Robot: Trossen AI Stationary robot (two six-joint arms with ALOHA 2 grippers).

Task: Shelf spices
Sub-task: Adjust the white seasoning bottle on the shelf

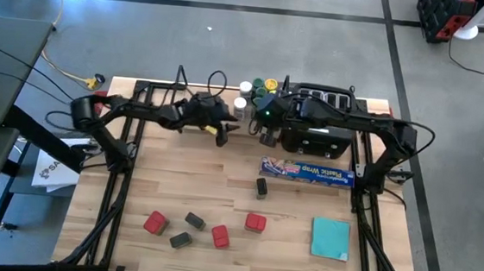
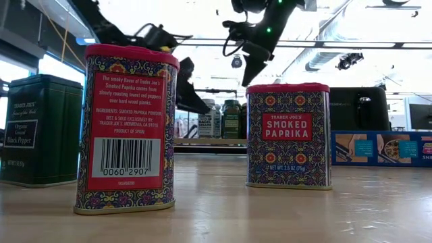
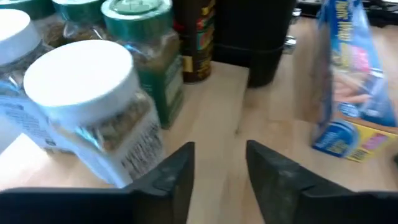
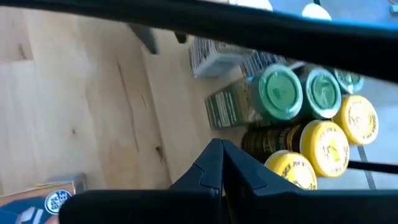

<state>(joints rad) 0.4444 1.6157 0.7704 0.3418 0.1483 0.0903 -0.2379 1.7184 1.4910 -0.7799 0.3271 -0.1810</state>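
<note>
Spices sit in two groups in the overhead picture: red tins (image 1: 155,224) and dark tins (image 1: 194,222) scattered across the lower left and lower middle of the tabletop (image 1: 221,177), and a cluster of round jars (image 1: 259,88) with white, green and yellow lids at the upper middle, on the shelf (image 2: 202,142), whose light plank shows in the table-level picture behind the tins. Going left to right at the upper middle, the left tool (image 1: 222,134) hangs just left of the jars with its fingers (image 3: 171,180) parted and nothing between them; its own camera shows a white-lidded jar (image 3: 87,106) and a green-lidded jar (image 3: 143,56) close ahead on the plank. Just right of it, the right tool (image 1: 268,133) hovers beside the jars and in front of the black toaster (image 1: 316,128), its fingers (image 4: 214,168) pressed together and empty, with green-lidded jars (image 4: 280,93) and yellow-lidded jars (image 4: 323,146) below them. One more dark tin (image 1: 261,187) stands alone at mid-frame, under the blue plastic-wrap box (image 1: 306,171). A teal square (image 1: 330,238) lies flat at the lower right.
</note>
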